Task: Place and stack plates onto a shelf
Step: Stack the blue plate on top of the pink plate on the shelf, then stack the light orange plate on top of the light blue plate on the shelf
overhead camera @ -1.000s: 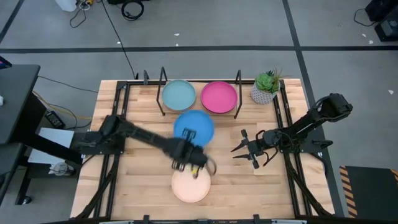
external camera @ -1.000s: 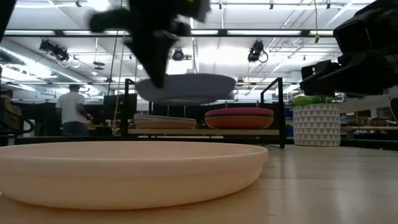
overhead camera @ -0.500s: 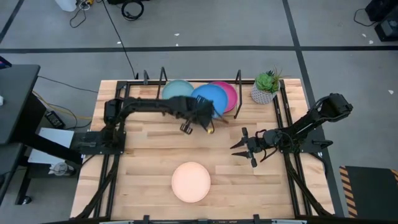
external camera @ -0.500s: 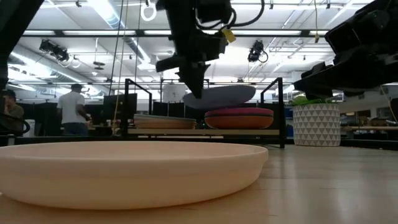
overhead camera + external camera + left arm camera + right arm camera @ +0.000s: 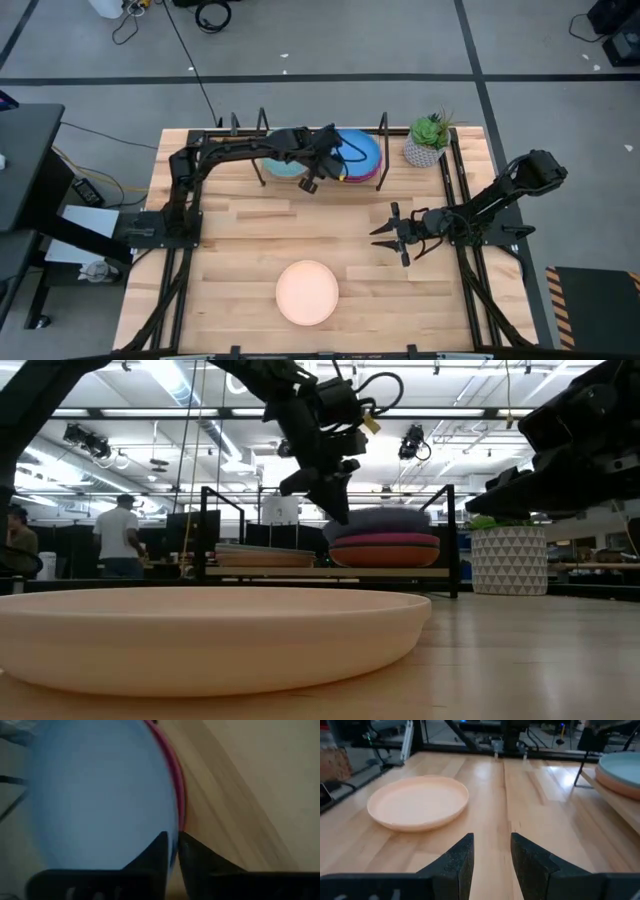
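Observation:
My left gripper is at the shelf, shut on the bright blue plate. That plate is over the magenta plate on the shelf's right half. On the left half, a light blue plate lies on a peach one, partly hidden by my left arm. Another peach plate lies flat on the table near its near edge. My right gripper hovers open right of centre, above the table. My left gripper pinches the bright blue plate's rim between its two fingers, on the plate's left, near side. It comes from the table's left, slanting down. The plate is about level on top of the magenta plate's rim; whether it rests there I cannot tell.
A small potted green plant stands right of the shelf at the far right corner. Black wire uprights rise at the shelf's ends. Bare wood lies between the shelf and the peach plate. People stand in the room behind.
My left gripper carried the bright blue plate from above the table's middle toward the far edge and to the right, then lowered it over the magenta plate on the shelf. It stayed shut on the plate. The right arm moved only slightly.

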Motion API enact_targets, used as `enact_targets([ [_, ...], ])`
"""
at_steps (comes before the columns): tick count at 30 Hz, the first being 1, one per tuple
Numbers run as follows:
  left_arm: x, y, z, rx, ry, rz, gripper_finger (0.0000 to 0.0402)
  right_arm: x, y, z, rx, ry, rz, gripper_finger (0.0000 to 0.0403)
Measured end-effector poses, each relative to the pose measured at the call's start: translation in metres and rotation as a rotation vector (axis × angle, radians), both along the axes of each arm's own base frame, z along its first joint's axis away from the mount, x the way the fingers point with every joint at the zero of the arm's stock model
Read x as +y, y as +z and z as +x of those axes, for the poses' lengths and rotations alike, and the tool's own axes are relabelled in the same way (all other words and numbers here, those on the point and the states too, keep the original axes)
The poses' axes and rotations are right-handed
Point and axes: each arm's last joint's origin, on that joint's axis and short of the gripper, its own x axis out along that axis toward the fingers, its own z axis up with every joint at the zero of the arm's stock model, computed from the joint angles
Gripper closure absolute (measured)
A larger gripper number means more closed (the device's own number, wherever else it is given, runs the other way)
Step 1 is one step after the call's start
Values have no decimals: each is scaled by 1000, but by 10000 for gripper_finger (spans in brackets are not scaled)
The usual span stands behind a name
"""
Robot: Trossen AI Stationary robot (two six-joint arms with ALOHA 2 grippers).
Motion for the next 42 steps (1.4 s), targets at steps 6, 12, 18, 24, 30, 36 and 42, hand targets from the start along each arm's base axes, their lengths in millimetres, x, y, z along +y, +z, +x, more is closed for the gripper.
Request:
enact_targets([
  [6,-13,2,-4,49,114,-4,278,0,-3,0,18,-3,-30,268],
  [12,-81,5,-16,206,221,-256,257,-1,-4,0,21,-16,-92,268],
  [18,-182,-20,-36,413,276,-353,270,-1,-2,0,1,-18,-138,268],
  [24,-279,-44,-67,414,204,-277,283,-1,1,1,-31,-14,-153,268],
  [30,-343,-49,-97,301,143,-196,285,-1,4,2,-64,2,-144,268],
  [36,-379,-49,-124,203,50,-61,264,1,7,2,-102,34,-140,268],
  [42,-389,-70,-125,222,7,9,235,1,8,2,-107,31,-113,268],
])
